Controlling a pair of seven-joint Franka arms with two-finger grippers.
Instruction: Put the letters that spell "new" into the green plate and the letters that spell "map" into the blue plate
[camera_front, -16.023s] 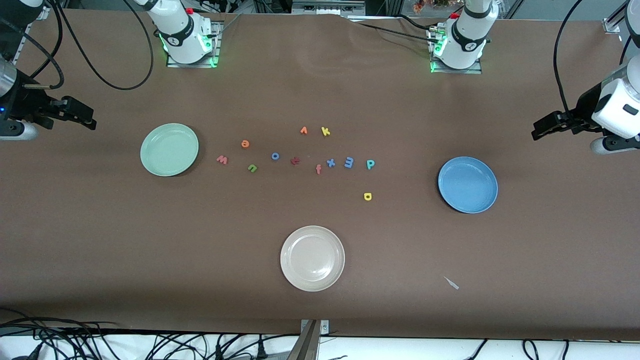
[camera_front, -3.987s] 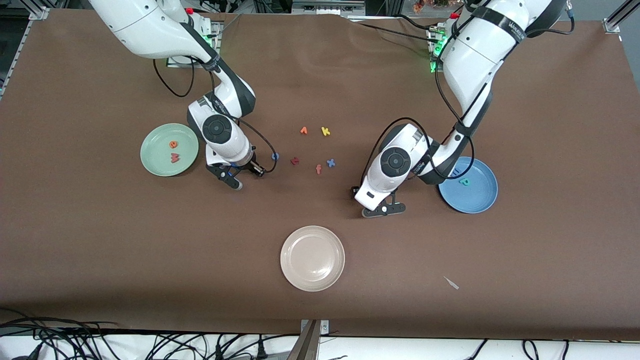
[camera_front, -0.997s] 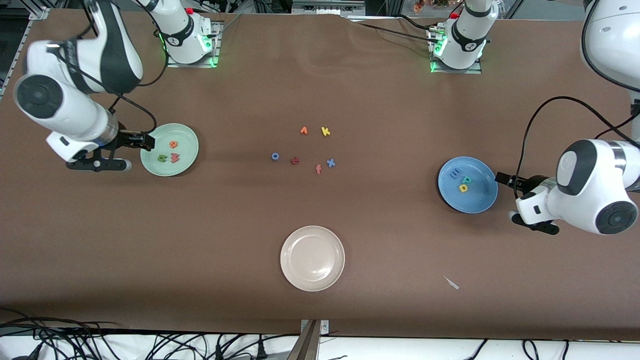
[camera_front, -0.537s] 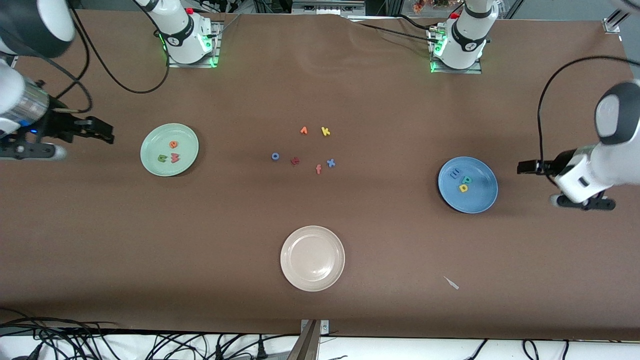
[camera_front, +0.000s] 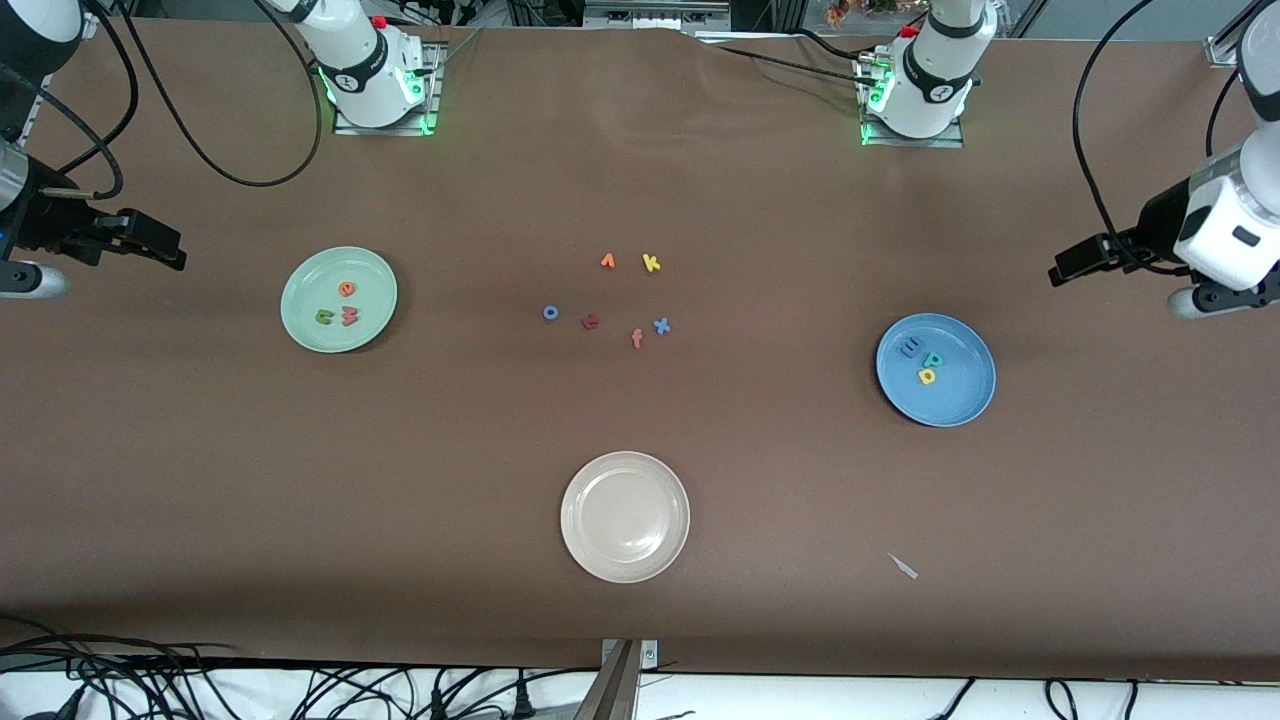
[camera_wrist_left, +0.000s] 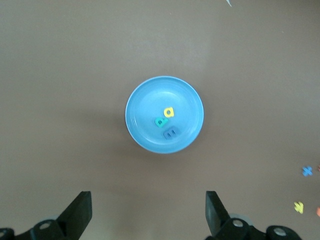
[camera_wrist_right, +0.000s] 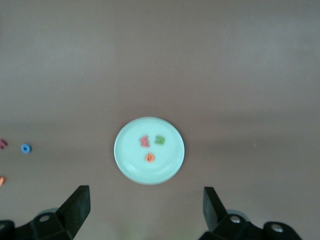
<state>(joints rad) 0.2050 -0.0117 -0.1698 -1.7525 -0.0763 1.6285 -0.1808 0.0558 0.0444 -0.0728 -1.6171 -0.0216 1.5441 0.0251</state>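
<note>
The green plate (camera_front: 338, 338) (camera_wrist_right: 149, 175) lies toward the right arm's end of the table. It holds the orange e (camera_front: 346, 289) (camera_wrist_right: 149, 158), the green n (camera_front: 323, 317) (camera_wrist_right: 159, 140) and the salmon-red w (camera_front: 350, 316) (camera_wrist_right: 145, 141). The blue plate (camera_front: 950, 405) (camera_wrist_left: 145, 100) lies toward the left arm's end with the periwinkle m (camera_front: 910, 348) (camera_wrist_left: 170, 133), the teal p (camera_front: 933, 360) (camera_wrist_left: 160, 121) and the yellow a (camera_front: 927, 376) (camera_wrist_left: 169, 112) in it. My right gripper (camera_front: 170, 250) (camera_wrist_right: 146, 207) hangs open and empty over bare table by the green plate. My left gripper (camera_front: 1066, 266) (camera_wrist_left: 148, 210) hangs open and empty over bare table by the blue plate.
A cream-white plate (camera_front: 624, 565) sits empty nearer the front camera, mid-table. Loose letters lie in the middle: an orange v (camera_front: 607, 261), a yellow k (camera_front: 651, 263), a blue o (camera_front: 550, 312), a dark red letter (camera_front: 590, 321), a salmon f (camera_front: 636, 338), a blue x (camera_front: 661, 325). A small white scrap (camera_front: 903, 566) lies near the front edge.
Both arms have drawn back from their plates toward the table's ends, with the grippers open throughout. The letters and plates have not moved.
</note>
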